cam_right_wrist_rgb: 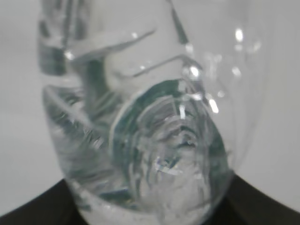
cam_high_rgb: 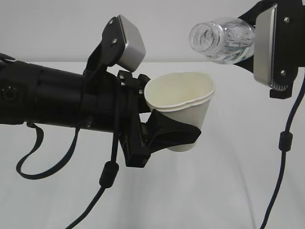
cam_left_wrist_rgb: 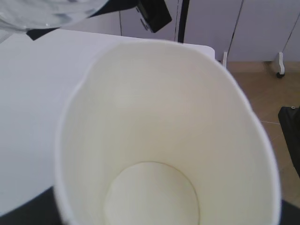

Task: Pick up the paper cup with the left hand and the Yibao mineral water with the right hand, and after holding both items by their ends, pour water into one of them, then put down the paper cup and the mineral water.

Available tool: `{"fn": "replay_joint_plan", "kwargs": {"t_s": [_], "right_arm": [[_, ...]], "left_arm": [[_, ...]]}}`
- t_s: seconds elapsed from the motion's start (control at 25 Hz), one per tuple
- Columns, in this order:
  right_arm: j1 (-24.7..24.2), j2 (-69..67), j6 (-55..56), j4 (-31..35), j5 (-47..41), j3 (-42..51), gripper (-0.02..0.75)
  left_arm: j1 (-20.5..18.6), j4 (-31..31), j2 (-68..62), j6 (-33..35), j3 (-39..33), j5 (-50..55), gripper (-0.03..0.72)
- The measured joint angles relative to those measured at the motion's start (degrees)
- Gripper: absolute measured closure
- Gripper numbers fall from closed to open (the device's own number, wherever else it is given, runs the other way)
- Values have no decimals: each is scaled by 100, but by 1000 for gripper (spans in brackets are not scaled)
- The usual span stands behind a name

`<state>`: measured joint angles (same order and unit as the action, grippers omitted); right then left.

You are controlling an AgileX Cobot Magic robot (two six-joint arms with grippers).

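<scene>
**Bottle tipped toward the cup, both held above the table**

We have the paper cup (cam_high_rgb: 183, 107) in the left hand (cam_high_rgb: 174, 136), whose black wedge fingers (cam_high_rgb: 176, 133) are closed round its lower wall from both sides, jaws partly apart at the cup's width. It sits upright in mid-air, slightly right of centre, mouth up, which suits receiving a pour. The grip squeezes the thin paper: the doubled rolled rim bows out of round, and our left wrist view looks straight down into a cream, matte interior with a flat round floor that looks dry.

Our right hand (cam_high_rgb: 259, 40) clamps the Yibao mineral water (cam_high_rgb: 221, 39) by its far end, jaws likewise partly apart on the body. The bottle lies nearly horizontal, high and to the right of the cup, its open neck pointing left toward it but not yet over the rim. Clear ribbed plastic glints; in the right wrist view the water (cam_right_wrist_rgb: 154, 206) pools low against the wall. We cannot make out the green label clearly.

We judge the pour is about to begin; a further tilt and a shift left seem needed.
</scene>
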<state>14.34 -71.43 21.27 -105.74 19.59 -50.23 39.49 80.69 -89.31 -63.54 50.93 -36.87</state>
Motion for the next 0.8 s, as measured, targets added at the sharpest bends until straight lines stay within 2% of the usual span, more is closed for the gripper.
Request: {"fn": "replay_joint_plan", "kwargs": {"t_s": [0.8], "right_arm": [[0,0,-876,0,-166,0,332]], "left_arm": [[0,98,0,0,0,-273,253]]}}
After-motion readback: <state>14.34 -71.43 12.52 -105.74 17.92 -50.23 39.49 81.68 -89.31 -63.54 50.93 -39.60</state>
